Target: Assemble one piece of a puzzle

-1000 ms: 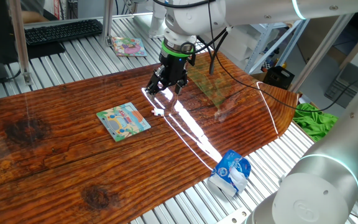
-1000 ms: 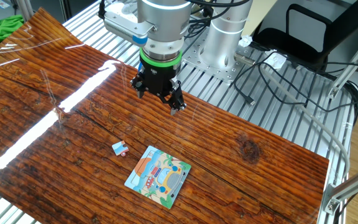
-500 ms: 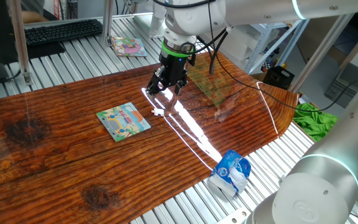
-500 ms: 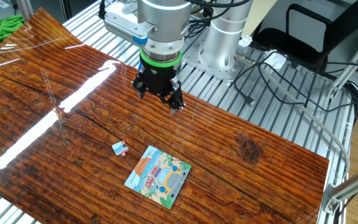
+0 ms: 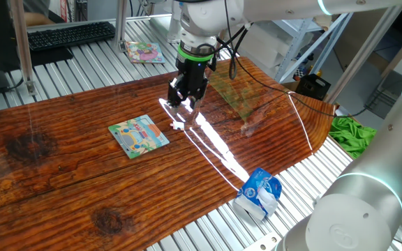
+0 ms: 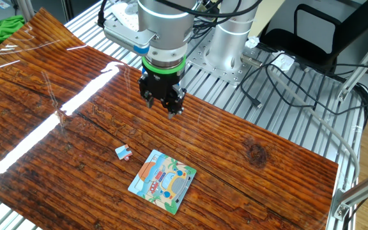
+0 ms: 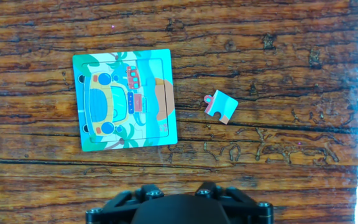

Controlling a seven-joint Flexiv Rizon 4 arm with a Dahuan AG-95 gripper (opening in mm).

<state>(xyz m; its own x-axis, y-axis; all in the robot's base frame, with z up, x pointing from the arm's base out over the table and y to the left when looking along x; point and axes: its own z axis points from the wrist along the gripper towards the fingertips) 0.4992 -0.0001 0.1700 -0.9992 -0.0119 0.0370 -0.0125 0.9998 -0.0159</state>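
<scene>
The puzzle [image 5: 139,136] [image 6: 163,181] [image 7: 125,99] lies flat on the wooden table, a square board with a teal border and a cartoon car picture. The piece [image 5: 179,126] [image 6: 124,152] [image 7: 221,106] lies alone on the wood just beside it, small and knobbly. My gripper [image 5: 184,103] [image 6: 165,110] hangs above the table, beyond the piece and off to one side of it, touching nothing. Its fingers stand closer together than before but apart, with nothing between them. In the hand view only the gripper's black knuckles show at the bottom edge.
A pinkish picture booklet [image 5: 144,51] and a keyboard [image 5: 70,35] lie on the slatted bench behind the table. A blue-and-white bag [image 5: 259,193] sits at the table's near edge. A clear sheet [image 5: 239,94] lies by the gripper. Green cloth [image 5: 354,132] is heaped off the table's end.
The gripper's fingers have drawn inward from wide open. The hand has barely shifted. Piece and puzzle have not moved.
</scene>
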